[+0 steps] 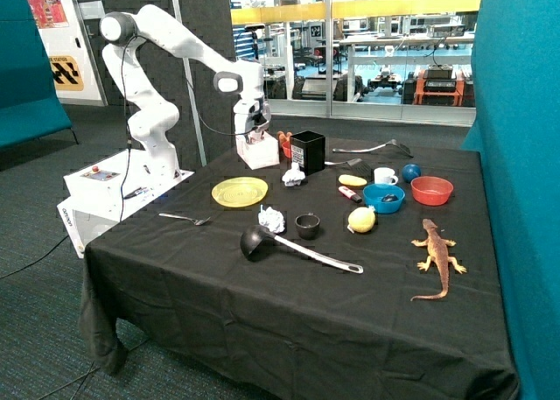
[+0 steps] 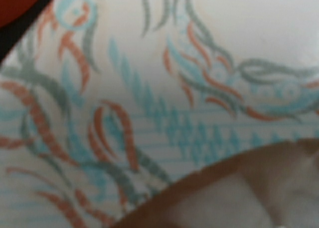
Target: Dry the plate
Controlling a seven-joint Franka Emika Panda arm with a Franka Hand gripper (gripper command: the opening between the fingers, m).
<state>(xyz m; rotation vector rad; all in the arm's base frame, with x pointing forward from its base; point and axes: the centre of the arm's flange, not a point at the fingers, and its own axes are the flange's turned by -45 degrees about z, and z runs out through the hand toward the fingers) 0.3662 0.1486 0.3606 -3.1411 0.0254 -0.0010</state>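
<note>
The yellow translucent plate [image 1: 239, 192] lies flat on the black tablecloth near the table's back corner by the robot base. My gripper [image 1: 255, 137] hangs just above a white tissue box [image 1: 258, 152] that stands behind the plate. The wrist view is filled by the box's top [image 2: 149, 88], white with an orange and teal pattern, and the brown-edged opening [image 2: 239, 188] with white tissue in it. The plate does not show in the wrist view.
Two crumpled white tissues [image 1: 271, 218] [image 1: 294, 176] lie near the plate. Around them are a fork [image 1: 184, 217], a black ladle [image 1: 255, 241], a small black cup [image 1: 307, 226], a black box [image 1: 307, 151], a blue bowl [image 1: 383, 197], a red bowl [image 1: 431, 190] and a toy lizard [image 1: 437, 251].
</note>
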